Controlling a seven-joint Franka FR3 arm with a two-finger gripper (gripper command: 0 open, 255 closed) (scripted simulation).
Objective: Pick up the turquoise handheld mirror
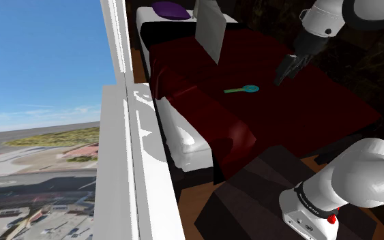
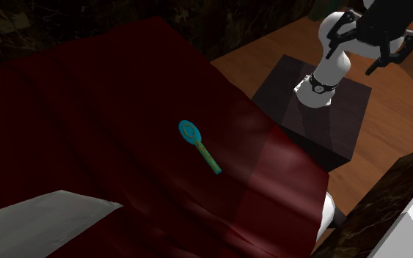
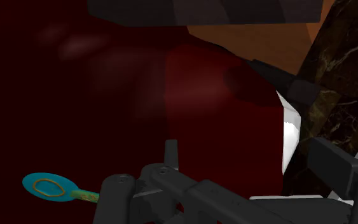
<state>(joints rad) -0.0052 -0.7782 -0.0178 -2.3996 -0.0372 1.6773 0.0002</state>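
Closest to my wrist camera, the black gripper (image 1: 279,80) hangs over the bed with its fingers spread apart, holding nothing. Near it, the turquoise hand mirror (image 3: 47,186) lies flat on the dark red bedspread (image 1: 320,102), untouched.

All three views overlook the bed (image 1: 306,102) and mirror (image 1: 243,88).
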